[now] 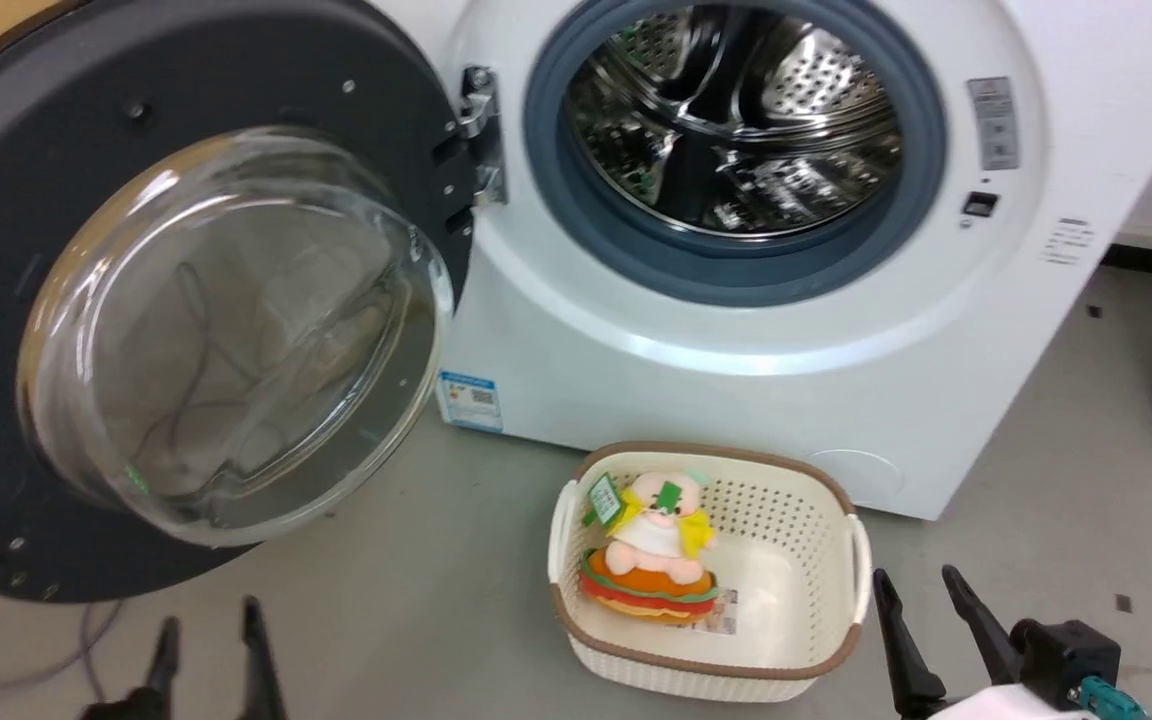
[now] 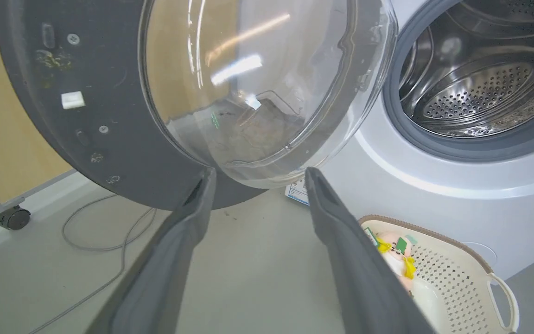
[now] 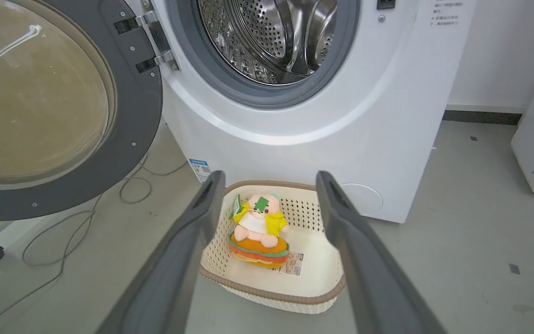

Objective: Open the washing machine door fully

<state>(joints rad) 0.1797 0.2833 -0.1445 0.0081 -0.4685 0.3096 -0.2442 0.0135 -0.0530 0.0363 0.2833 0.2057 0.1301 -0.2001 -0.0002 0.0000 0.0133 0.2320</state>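
**Washing machine door swung wide, both claws apart and empty**

We see the washing machine (image 1: 736, 400), a white front-loading box, at the top centre of the scene. The washing machine door (image 1: 196, 320) hangs to its left on a metal hinge (image 1: 476, 130), swung out with its inner face turned towards us.

The left gripper (image 1: 210, 615) sits low and near, just under the door's bottom edge. Its two fingers (image 2: 193, 218) are spread and hold nothing. The right gripper (image 1: 916, 575) is near and to the right, beside a basket (image 1: 716, 455), with its fingers also apart and empty.

We judge the door nearly or fully open. If any swing remains, we would press with the left gripper on the dark rim at the edge far from the hinge. That edge gives the most leverage and spares the glass. We would push slowly and stop when the hinge resists, keeping the fingers clear of the cable (image 2: 91, 232) on the floor.

The door's rim is matt dark grey plastic dotted with screws. Its window is a deep, bulging bowl of clear glass that looks smooth and slippery. The drum (image 1: 736, 110) is shiny perforated steel, ringed by a soft grey rubber gasket (image 1: 556, 180). The cream basket is plastic lattice with a brown rim, and holds a plush toy (image 1: 651, 550).
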